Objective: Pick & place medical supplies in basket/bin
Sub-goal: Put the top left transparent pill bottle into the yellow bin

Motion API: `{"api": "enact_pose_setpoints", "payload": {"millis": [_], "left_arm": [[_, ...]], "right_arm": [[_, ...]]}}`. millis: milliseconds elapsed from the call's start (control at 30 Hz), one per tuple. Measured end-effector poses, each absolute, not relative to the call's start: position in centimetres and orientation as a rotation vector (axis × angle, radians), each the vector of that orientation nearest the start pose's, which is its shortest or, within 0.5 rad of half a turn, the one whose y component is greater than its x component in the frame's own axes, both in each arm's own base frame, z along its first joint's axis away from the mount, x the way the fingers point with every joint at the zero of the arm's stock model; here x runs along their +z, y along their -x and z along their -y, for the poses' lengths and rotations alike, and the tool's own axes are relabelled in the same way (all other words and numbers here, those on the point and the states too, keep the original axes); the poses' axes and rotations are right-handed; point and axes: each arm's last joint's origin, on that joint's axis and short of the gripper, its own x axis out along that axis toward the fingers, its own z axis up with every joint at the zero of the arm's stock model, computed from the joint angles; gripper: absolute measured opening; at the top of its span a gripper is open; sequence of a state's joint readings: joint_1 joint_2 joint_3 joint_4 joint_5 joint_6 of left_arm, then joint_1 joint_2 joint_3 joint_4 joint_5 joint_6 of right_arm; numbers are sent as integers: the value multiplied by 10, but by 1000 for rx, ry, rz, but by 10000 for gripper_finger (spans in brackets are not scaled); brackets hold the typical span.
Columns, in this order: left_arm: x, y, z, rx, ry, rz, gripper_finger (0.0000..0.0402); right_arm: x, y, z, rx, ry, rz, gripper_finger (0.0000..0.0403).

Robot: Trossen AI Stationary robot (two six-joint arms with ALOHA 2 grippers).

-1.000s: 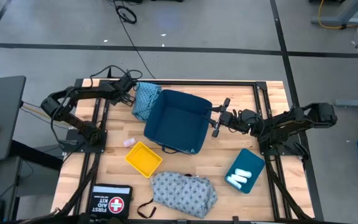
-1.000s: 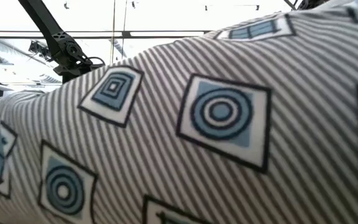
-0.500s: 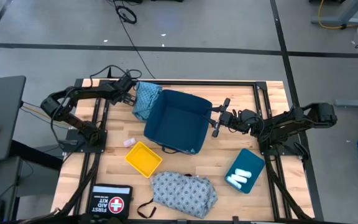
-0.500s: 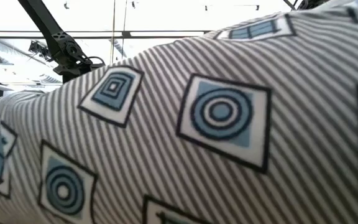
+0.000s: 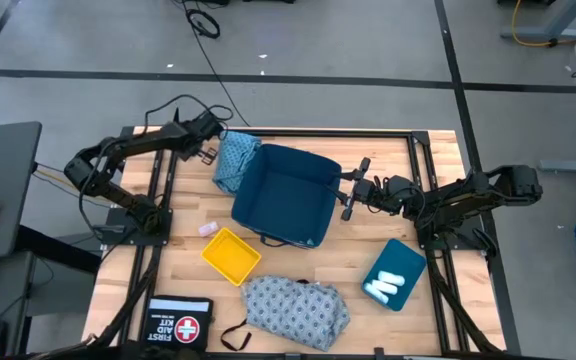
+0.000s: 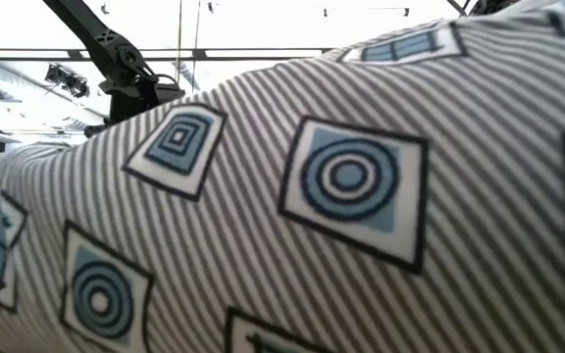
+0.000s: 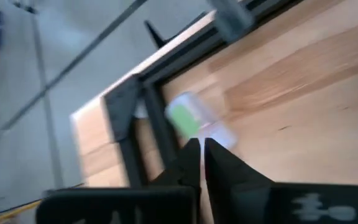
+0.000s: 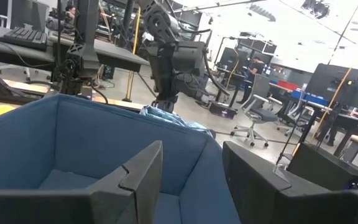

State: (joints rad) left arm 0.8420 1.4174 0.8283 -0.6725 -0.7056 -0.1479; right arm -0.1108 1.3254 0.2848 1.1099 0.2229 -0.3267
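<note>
Our left gripper [image 5: 211, 127], fingers together and empty, hovers beside the teal-blue garment [image 5: 234, 160] lying outside the blue basket's rim [image 5: 320, 215]. Our right gripper [image 5: 353, 190], fingers apart, waits opposite.

My left gripper [image 5: 211, 150] hangs just beside the teal cloth [image 5: 235, 161], which lies outside the far left rim of the blue basket [image 5: 286, 195]. My right gripper [image 5: 353, 190] is at the basket's right rim, fingers apart.
</note>
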Motion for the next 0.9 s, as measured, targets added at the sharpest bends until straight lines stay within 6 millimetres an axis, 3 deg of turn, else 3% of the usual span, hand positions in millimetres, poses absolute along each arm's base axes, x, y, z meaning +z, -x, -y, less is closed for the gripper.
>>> {"api": "enact_pose_setpoints", "payload": {"millis": [200, 600, 900], "left_arm": [[185, -137, -199, 1406, 236, -1384, 0], [154, -144, -215, 1434, 228, -1528, 0], [145, -142, -222, 1421, 212, -1595, 0]], "right_arm": [[185, -225, 31, -337, 324, 14, 176], [185, -225, 31, -340, 323, 15, 176], [185, -225, 31, -339, 322, 15, 176]]}}
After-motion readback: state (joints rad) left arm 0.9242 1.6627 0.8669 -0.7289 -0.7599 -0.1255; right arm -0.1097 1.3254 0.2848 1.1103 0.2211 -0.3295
